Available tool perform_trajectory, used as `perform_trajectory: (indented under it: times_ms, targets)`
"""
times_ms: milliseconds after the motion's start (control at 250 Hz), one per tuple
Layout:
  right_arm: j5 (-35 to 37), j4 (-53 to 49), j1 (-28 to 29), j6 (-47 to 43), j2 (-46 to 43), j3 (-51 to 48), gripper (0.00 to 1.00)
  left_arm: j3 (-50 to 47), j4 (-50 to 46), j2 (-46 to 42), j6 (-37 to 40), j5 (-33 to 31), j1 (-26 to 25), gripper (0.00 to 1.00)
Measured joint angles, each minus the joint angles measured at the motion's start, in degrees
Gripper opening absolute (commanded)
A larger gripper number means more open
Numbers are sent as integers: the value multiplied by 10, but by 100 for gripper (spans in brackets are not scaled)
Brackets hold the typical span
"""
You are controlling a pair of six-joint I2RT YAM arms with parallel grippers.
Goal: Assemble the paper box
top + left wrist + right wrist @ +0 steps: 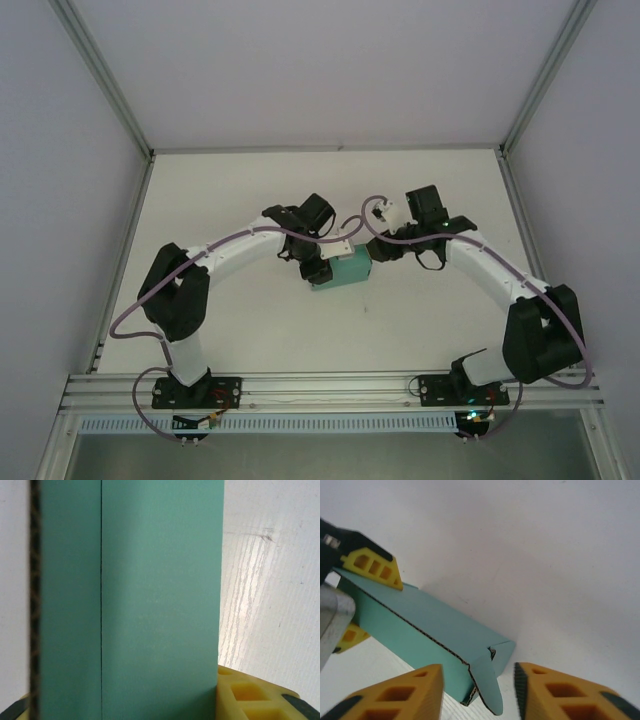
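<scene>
The left end effector (317, 266) pinches the left end of the paper box (343, 270) across its flat faces. Its wrist view shows the teal panel running up between the two fingers (250, 696). The box sits mid-table, long and shallow. Whether it rests on the table (250, 335) or hangs just above it, I cannot tell.

The cut edges show fluting, so I judge it light corrugated card. It should be stiff along the panels, ready to fold at the creases, easily dented by a hard squeeze, and smooth enough to slide in a loose grip. The broad faces near an end are the safest hold, and the loose end flap (487, 692) suits only a gentle nip.

At the box's right end, the right end effector (376, 247) has its fingers spread, with the rounded flap lying between them and neither pad visibly touching it.

The bare table gives open room left, right, near and far, and the side walls and near rail (330, 385) stand well apart. The tight spot is the centre, where both wrists and their cables (372, 205) crowd together.
</scene>
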Motion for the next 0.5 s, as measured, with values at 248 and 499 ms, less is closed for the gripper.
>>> perform_trajectory:
  times_ms: [248,499]
  targets:
    - [10,-14,4,1,20,10,25,-1,0,0,0,0,0,32]
    - [13,-16,12,20,23,12,7,-2,2,0,-5,0,0,31]
